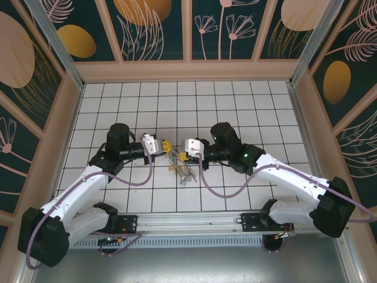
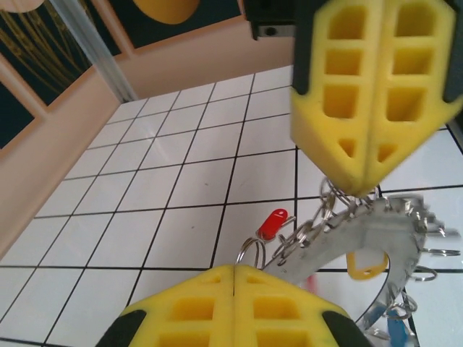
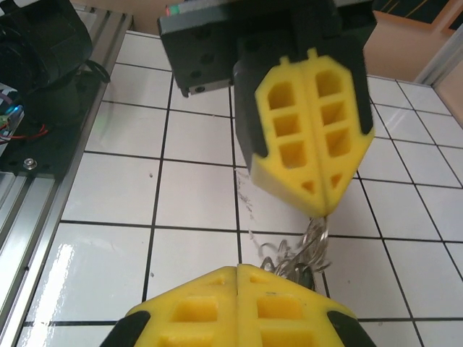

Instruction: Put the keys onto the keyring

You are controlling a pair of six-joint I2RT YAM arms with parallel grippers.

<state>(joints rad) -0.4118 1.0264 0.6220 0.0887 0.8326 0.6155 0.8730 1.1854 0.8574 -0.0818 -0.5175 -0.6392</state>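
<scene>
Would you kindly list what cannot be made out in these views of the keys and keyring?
- Top view: the keys are too small to count.
- Left wrist view: a silvery band is too blurred to identify.
- Right wrist view: the left claw and the right claw, both shut, hide what their tips pinch.

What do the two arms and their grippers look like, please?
The left arm and right arm have white links, black joints and looping mauve cables. The left gripper and right gripper have black bodies and yellow fingers with grid pockets.
</scene>
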